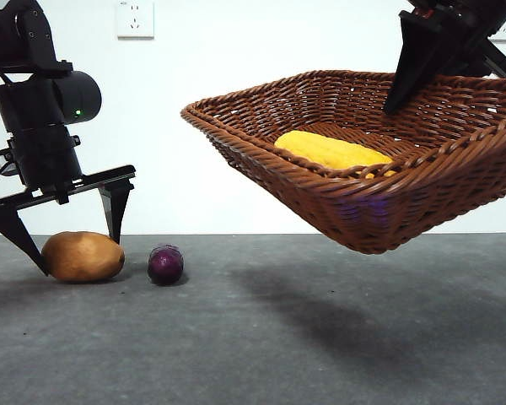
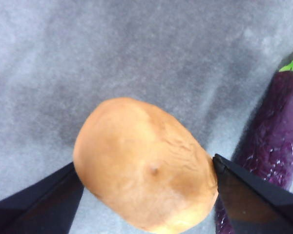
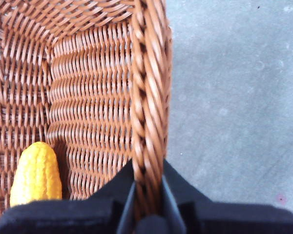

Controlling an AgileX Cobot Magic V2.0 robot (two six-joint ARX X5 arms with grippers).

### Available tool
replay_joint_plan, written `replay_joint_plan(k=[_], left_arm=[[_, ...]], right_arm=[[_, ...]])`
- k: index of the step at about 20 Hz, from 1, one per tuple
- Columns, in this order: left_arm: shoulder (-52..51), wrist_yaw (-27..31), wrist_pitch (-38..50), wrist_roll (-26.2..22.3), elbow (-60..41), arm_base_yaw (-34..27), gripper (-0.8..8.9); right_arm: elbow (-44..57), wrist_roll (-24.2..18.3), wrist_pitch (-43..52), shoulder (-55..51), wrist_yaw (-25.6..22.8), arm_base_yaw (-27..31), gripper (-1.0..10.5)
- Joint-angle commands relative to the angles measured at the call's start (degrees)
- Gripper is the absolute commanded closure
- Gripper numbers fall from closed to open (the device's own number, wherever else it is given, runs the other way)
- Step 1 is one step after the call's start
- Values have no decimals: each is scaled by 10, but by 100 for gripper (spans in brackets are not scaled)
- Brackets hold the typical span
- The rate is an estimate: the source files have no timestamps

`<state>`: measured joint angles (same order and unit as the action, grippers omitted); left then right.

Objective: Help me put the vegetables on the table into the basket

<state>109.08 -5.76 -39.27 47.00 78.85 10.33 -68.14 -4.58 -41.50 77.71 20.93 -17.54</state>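
Note:
The brown-orange oval vegetable lies on the table at the left. My left gripper is closed on it with one jaw on each side; the left wrist view shows it between the jaws. The dark purple vegetable lies just right of it and shows in the left wrist view with a green stem. My right gripper is shut on the rim of the basket and holds it tilted above the table. The bumpy yellow vegetable lies inside the basket, seen too in the right wrist view.
A white wall with a power socket stands behind the table. The basket hangs over the table's right half and casts a shadow under it.

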Motion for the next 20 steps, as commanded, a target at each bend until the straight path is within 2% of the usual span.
replay_joint_plan(k=[1,5,10,12,16,20], left_arm=[[6,-5,1,-46,-2,3,822],[-20,-7,-3,-161,-2,2,822],[-136,-12,-7,-327,-2,-19,822],[-200,-49,-20,-383,-2,-26,822],[-311,-155,-54,-460,-4,-16,821],[-386,-188,-101,-520,-4,61,821]], right_arm=[[-2,1,7,0,5,0,958],[-2,16,4,0,5,0,958],[-2,38,-13,0,0,0,958],[-1,46,-23,1,-4,-1,959],[0,61,-28,11,-9,-8,959],[0,75,-40,47,-27,-37,959]])
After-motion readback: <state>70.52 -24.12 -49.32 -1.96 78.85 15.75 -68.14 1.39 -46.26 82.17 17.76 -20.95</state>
